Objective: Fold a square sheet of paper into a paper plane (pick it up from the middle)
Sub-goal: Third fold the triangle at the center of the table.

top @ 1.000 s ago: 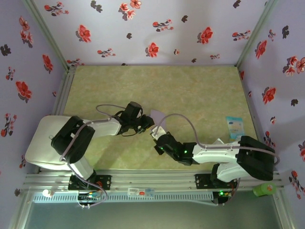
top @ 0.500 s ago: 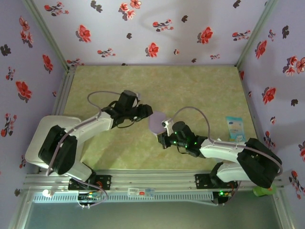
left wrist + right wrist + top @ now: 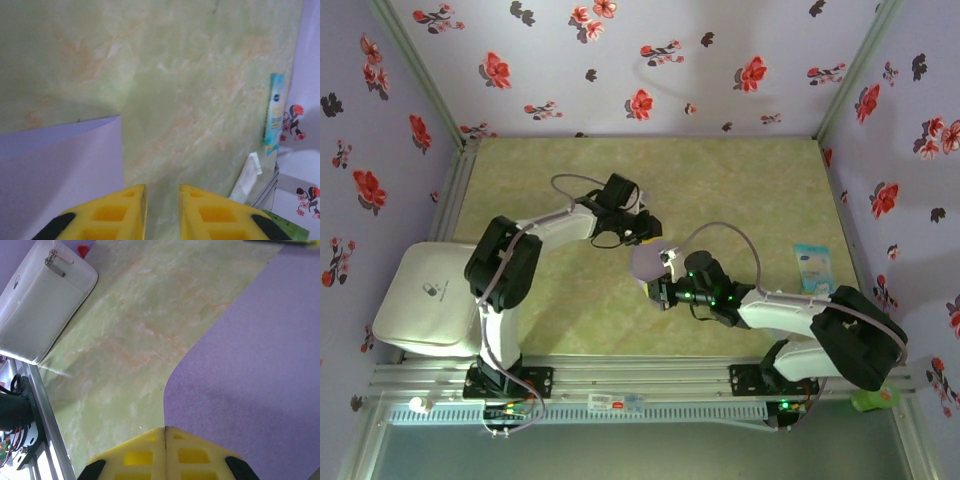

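R tool (image 3: 165, 430) pinches square sheet of paper (image 3: 250, 365).

Left arm (image 3: 555, 228), right arm (image 3: 780, 310): white shells, black joints, grey cables (image 3: 725, 228); yellow fingers (image 3: 125, 210).

Lab test booth; flowered walls (image 3: 650, 40), aluminium rail (image 3: 640, 378), marbled table (image 3: 750, 180)

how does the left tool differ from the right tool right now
The right tool has its jaws pressed shut, pinching the lavender sheet of paper; the left tool shows a narrow gap with only table seen through it. The sheet spreads from the right tool's tips, but lies off to one side of the left tool. Both have yellow fingers.
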